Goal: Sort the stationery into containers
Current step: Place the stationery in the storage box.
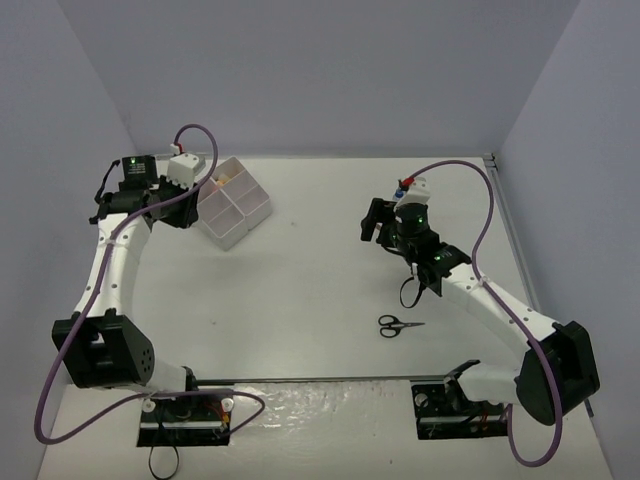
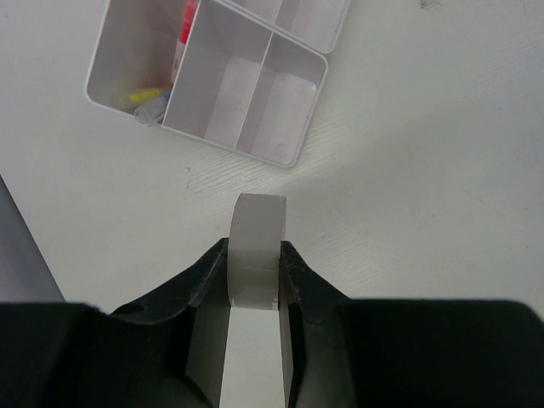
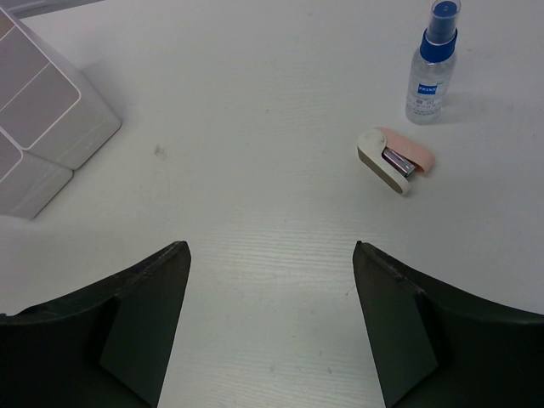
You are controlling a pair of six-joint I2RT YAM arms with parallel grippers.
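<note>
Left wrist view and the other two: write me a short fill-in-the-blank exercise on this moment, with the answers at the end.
1. The left claw is shut on the white ____ roll.
2. The right claw stands ____ and empty.
3. The small bottle has a ____ cap.
4. The scissors lie nearest the ____ claw.
Missing words: tape; open; blue; right.

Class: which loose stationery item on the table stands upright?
The small clear plastic bottle with the blue cap; the pink-and-white oval piece near it and the black-handled scissors both lie flat.
</note>
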